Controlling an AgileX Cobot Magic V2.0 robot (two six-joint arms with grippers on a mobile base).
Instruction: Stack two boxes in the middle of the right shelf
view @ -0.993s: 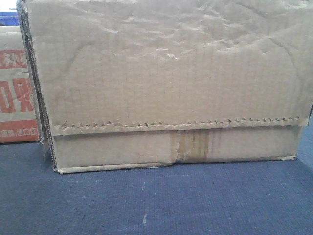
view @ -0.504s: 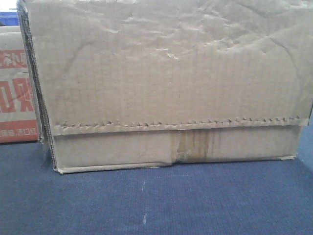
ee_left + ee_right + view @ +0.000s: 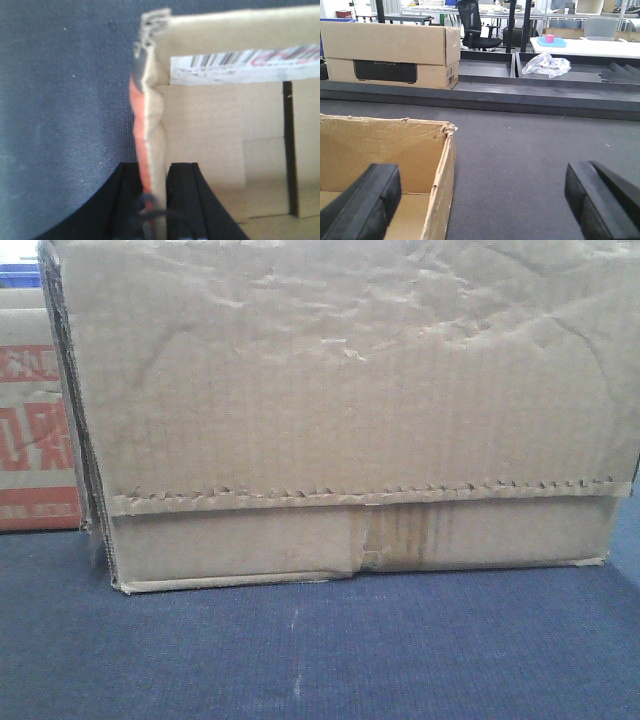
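A plain brown cardboard box [image 3: 340,410] with a wrinkled face, a serrated flap and a yellowed tape strip [image 3: 395,540] fills the front view, resting on blue cloth [image 3: 350,650]. My left gripper [image 3: 155,171] is shut on an open box's upright wall [image 3: 152,115], which has an orange-red outer face. My right gripper [image 3: 481,180] is open wide and straddles the right wall [image 3: 442,190] of an open brown box [image 3: 380,145], one finger over its inside and one over the cloth. The steel shelf is in view beyond the cloth in the right wrist view.
A red-printed carton [image 3: 35,430] stands left of the brown box. In the right wrist view a long closed carton [image 3: 390,50] sits at the far edge, with a plastic bag [image 3: 547,65], an office chair [image 3: 472,25] and a white table with a blue tray [image 3: 551,41] beyond.
The front view has shifted very slightly; the brown box's left edge and the red-printed carton sit a little further right. Nothing else differs.
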